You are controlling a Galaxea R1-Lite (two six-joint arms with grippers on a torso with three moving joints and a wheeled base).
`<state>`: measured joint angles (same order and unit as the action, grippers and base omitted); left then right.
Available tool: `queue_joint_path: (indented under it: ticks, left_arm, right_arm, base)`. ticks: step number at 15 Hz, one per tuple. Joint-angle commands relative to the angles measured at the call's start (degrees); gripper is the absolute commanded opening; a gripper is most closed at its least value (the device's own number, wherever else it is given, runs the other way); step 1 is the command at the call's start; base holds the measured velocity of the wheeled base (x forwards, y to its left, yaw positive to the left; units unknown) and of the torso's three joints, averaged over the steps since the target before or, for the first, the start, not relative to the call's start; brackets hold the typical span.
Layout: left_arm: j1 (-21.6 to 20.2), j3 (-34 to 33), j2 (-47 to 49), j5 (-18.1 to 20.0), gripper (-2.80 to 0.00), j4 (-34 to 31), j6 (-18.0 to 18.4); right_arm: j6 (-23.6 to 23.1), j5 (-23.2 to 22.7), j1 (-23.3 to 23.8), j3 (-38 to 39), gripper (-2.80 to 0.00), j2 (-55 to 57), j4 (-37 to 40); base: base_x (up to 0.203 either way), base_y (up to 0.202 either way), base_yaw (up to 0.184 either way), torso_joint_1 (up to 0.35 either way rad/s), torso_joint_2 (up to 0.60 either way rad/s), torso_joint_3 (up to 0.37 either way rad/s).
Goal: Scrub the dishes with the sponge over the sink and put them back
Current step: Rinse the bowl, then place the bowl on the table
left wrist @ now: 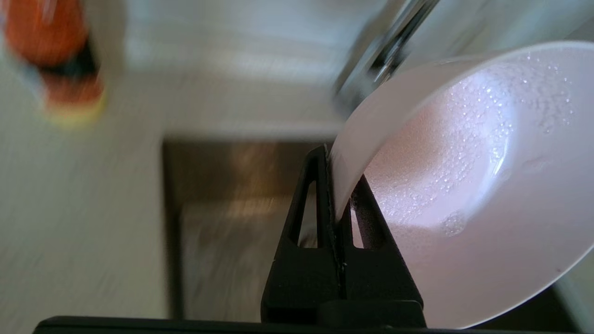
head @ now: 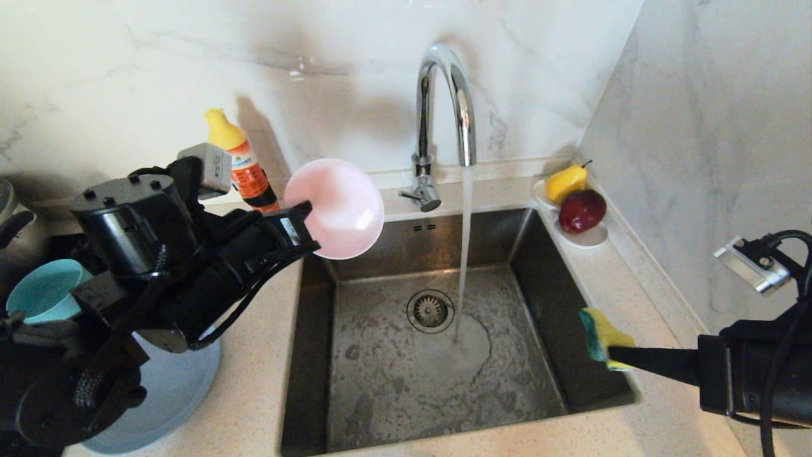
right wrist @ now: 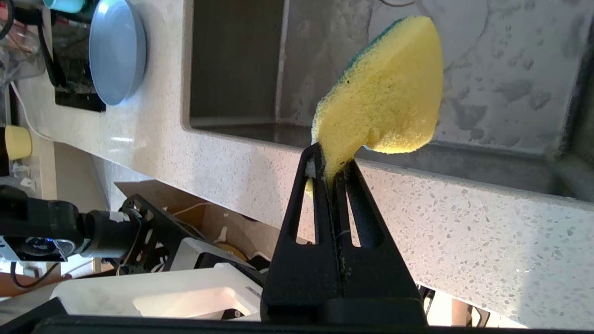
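My left gripper (head: 304, 212) (left wrist: 332, 183) is shut on the rim of the pale pink bowl (head: 339, 206) (left wrist: 464, 185), holding it tipped on edge above the sink's (head: 380, 374) back left corner, its wet inside facing out. My right gripper (head: 614, 354) (right wrist: 330, 169) is shut on the yellow sponge (head: 601, 336) (right wrist: 383, 93), green side away, over the sink's right rim. The grey-blue plate (head: 168, 393) (right wrist: 116, 51) lies on the counter to the left, partly hidden by my left arm. The teal bowl (head: 44, 289) sits at the far left.
Water runs from the chrome tap (head: 444, 108) onto the sink floor beside the drain strainer (head: 430, 310). An orange bottle with a yellow cap (head: 238, 158) stands at the back wall. A white dish with a pear and an apple (head: 574, 200) sits at the sink's back right corner.
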<state>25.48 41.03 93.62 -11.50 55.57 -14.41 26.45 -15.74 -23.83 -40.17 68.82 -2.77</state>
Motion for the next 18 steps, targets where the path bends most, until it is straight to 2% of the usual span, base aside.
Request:
queue_joint_path:
  ticks: [1, 3, 6, 8, 11, 13, 16, 18]
  left_arm:
    - [-2.33, 5.06, -5.37, 0.05, -2.80, -24.59, -5.61]
    - [-4.30, 14.99, -8.99, 0.17, -2.80, -46.61, -12.09]
    - [-9.66, 30.42, -13.18, 0.31, -2.80, -76.33, -18.12]
    - [-17.06, 36.11, -14.39, 0.33, -2.80, -87.78, -20.78]
    - [-28.74, 38.57, -14.71, 0.32, -2.80, -95.00, -25.41]
    - [-36.57, 38.23, -14.42, 0.65, -2.80, -96.85, -27.45]
    - [-48.74, 35.51, -13.00, 5.91, -2.80, -97.00, -28.06]
    - [-55.37, 32.96, -7.27, 9.00, -2.80, -96.75, -28.02]
  right_arm:
    - [-0.10, -0.20, 1.09, -0.25, -2.80, -1.18, -0.04]
    - [-0.17, -0.42, 1.86, 0.10, -2.80, -1.32, 0.04]
    - [-0.17, -0.54, 2.74, 1.21, -2.80, -1.43, 0.05]
    - [-0.17, -0.52, 2.74, 2.17, -2.80, -1.14, -0.01]
    - [-0.29, -0.52, 2.74, 3.39, -2.80, -0.79, -0.13]
    - [-0.34, -0.52, 2.74, 3.79, -2.80, -0.35, -0.13]
    - [-0.43, -0.60, 2.74, 3.87, -2.80, 0.95, -0.96]
    - [-0.43, -0.61, 2.74, 3.87, -2.80, 2.18, -1.93]
  base:
    - [0.000, 0.000, 0.000, 0.000, 0.00, 0.000]
    - [0.000, 0.000, 0.000, 0.000, 0.00, 0.000]
    - [0.000, 0.000, 0.000, 0.000, 0.00, 0.000]
    - [0.000, 0.000, 0.000, 0.000, 0.00, 0.000]
    - [0.000, 0.000, 0.000, 0.000, 0.00, 0.000]
    - [0.000, 0.000, 0.000, 0.000, 0.00, 0.000]
    - [0.000, 0.000, 0.000, 0.000, 0.00, 0.000]
    - [0.000, 0.000, 0.000, 0.000, 0.00, 0.000]
